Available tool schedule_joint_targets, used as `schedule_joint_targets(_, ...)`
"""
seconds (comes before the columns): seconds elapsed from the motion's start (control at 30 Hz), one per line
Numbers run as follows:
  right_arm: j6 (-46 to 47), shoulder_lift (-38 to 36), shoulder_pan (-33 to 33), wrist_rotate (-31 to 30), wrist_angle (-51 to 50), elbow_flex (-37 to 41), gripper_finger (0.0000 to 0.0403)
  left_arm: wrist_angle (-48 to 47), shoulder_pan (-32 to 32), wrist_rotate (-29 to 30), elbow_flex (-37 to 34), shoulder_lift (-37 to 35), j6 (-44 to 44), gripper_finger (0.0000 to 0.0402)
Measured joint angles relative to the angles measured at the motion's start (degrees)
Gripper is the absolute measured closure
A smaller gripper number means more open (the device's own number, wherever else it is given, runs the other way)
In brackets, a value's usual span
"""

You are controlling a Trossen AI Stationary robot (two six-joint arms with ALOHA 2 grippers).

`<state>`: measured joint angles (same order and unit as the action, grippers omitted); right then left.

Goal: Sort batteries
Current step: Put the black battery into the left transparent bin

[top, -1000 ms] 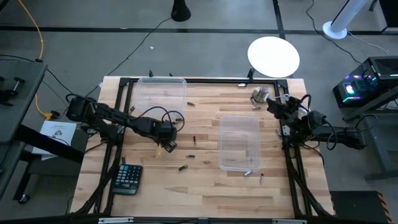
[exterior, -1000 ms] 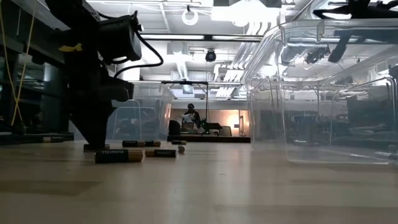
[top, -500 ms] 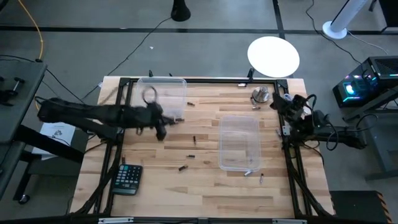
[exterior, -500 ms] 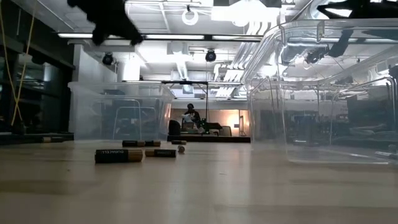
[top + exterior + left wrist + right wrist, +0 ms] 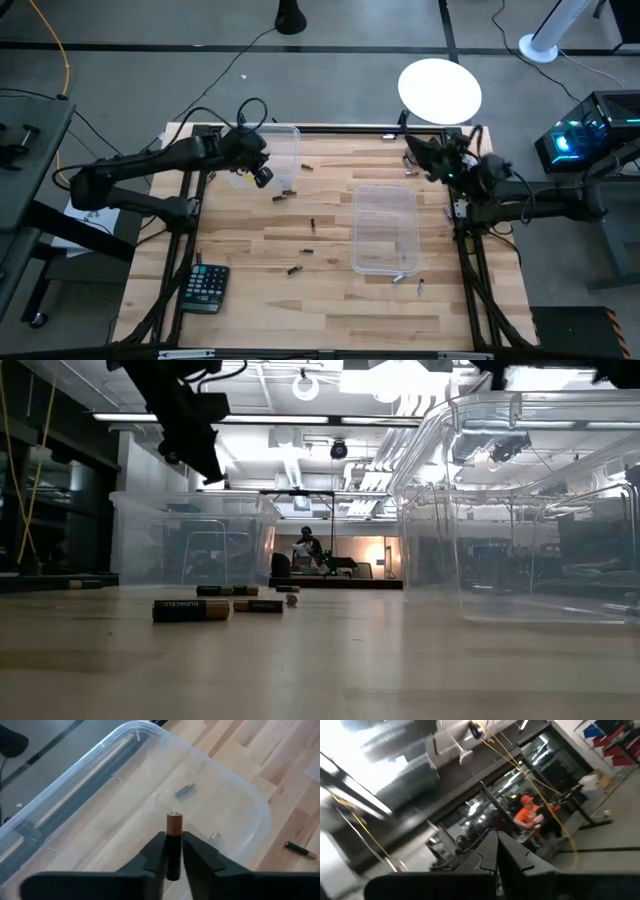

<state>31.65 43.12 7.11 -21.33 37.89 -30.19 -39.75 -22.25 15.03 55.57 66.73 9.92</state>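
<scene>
A butcher-block wooden table (image 5: 250, 300) sits in a lab with a grey floor, its top holding loose batteries and two clear plastic bins.

Nearest the front edge lies a black calculator (image 5: 205, 286), apart from the work. Farther in, several small batteries (image 5: 293, 269) lie scattered across the middle of the table, still unsorted, well away from either set of jaws. In the low view the closest of them is a black and copper battery (image 5: 191, 610) lying on its side.

The left gripper (image 5: 173, 851) hangs above the far-left clear bin (image 5: 285, 135). Its jaws are clamped on a black battery with a copper top (image 5: 173, 842), which stands upright between the fingers (image 5: 155, 851). Directly past the jaws, on the bin floor, lie two small silvery batteries (image 5: 184, 792). This placement suggests a drop into the bin, likely the next step.

The second clear bin (image 5: 385, 230) sits mid-right, with two batteries (image 5: 398, 279) just outside its near corner.

At the far-right corner the right gripper (image 5: 414, 157) is on the move, jaws pressed together on nothing, pointing up toward the room.
</scene>
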Motion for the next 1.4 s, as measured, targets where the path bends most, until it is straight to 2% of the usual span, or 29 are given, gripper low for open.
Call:
schedule_joint_targets(0.1, -0.6, 3.9, 0.3, -1.1, -5.1, -6.2, 0.0402, -0.5, -1.4, -1.8, 1.1, 0.2, -1.1, 0.0298)
schedule_joint_targets(0.2, 0.7, 6.8, 1.6, 1.7, -19.3, -13.4, 0.0392, -1.7, -1.5, -4.6, 4.4, -0.2, -1.2, 0.0254)
schedule_joint_targets(0.3, -0.7, 10.3, 2.0, 5.2, -33.3, -21.0, 0.0361, -4.3, -0.5, -7.7, 9.8, -1.2, -1.1, 0.0215)
schedule_joint_targets(0.4, -2.3, 14.0, 1.8, 9.4, -43.0, -28.7, 0.0313, -8.3, 2.3, -12.0, 14.2, -2.2, -1.0, 0.0189)
schedule_joint_targets(0.53, -5.4, 19.8, -0.1, 15.1, -56.7, -38.0, 0.0247, -12.9, 11.8, -16.5, 13.9, -3.1, -0.6, 0.0178)
schedule_joint_targets(0.63, -10.2, 24.4, -1.9, 15.8, -67.3, -43.1, 0.0212, -12.5, 20.8, -15.4, 9.9, -2.6, 0.7, 0.0179)
schedule_joint_targets(0.73, -13.6, 28.0, -2.7, 15.9, -75.0, -46.9, 0.0198, -7.3, 28.9, -12.4, 5.2, -1.1, -1.2, 0.0181)
schedule_joint_targets(0.87, -16.9, 31.3, -2.5, 15.8, -82.7, -50.9, 0.0197, 2.3, 35.2, -7.9, 1.4, 4.5, -12.9, 0.0181)
schedule_joint_targets(1.0, -17.6, 31.8, -1.6, 15.8, -87.3, -53.8, 0.0197, 9.7, 35.6, -7.8, 1.3, 13.8, -19.6, 0.0181)
schedule_joint_targets(1.13, -17.6, 30.4, -1.3, 15.2, -90.5, -55.0, 0.0197, 15.6, 35.0, -9.9, 2.8, 22.6, -17.3, 0.0181)
schedule_joint_targets(1.4, -17.8, 28.4, -1.3, 14.2, -93.5, -55.0, 0.0197, 16.8, 35.6, -12.1, 8.6, 35.6, -8.5, 0.0181)
